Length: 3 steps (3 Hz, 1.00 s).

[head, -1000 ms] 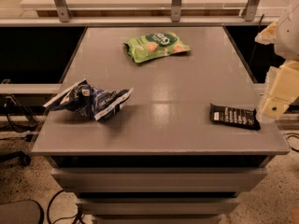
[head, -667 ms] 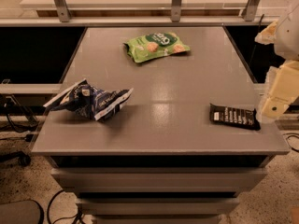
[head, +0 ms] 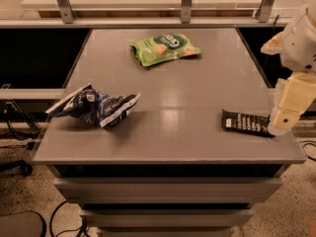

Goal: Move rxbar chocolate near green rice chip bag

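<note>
The small flat black wrapped rxbar chocolate (head: 247, 123) lies at the near right edge of the grey table (head: 187, 93). The cream gripper (head: 278, 125) sits at the bar's right end; it is open, not gripping. The light green rice chip bag (head: 164, 48) lies far back, well apart from the bar, so the move is not yet done. 0 containers show.

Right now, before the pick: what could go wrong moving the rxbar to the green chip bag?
1. The end effector hangs at the right end of the rxbar chocolate; off-centre contact could skid the flat bar rather than lift it.
2. The bar lies near the front-right corner of the table, so a skid might drop it.
3. The green rice chip bag sits far across at the back; a weak hold may slip mid-carry.
</note>
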Motion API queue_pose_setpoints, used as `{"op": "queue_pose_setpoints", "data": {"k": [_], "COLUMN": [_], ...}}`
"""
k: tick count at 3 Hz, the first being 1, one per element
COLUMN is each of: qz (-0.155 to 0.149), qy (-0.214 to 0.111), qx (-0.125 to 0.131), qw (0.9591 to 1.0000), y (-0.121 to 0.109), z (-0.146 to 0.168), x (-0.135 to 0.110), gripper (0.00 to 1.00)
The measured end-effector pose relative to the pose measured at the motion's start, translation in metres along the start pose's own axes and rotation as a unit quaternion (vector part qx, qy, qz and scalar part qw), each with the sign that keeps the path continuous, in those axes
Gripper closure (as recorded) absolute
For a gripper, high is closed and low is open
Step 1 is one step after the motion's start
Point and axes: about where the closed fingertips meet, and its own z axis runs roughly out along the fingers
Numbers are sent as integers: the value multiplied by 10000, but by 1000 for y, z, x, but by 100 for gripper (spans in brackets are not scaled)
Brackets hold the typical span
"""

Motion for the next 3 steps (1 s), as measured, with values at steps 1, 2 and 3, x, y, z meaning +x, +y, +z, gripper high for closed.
{"op": "queue_pose_setpoints", "data": {"k": [1,2,3], "qz": [-308,-518,-553], "qy": [19,65,106], "qx": [-217,-378,-449], "qw": [9993,9979,9974], "y": [-5,-13,-25], "z": [29,57,81], "x": [6,15,26], "gripper": [0,0,0]}}
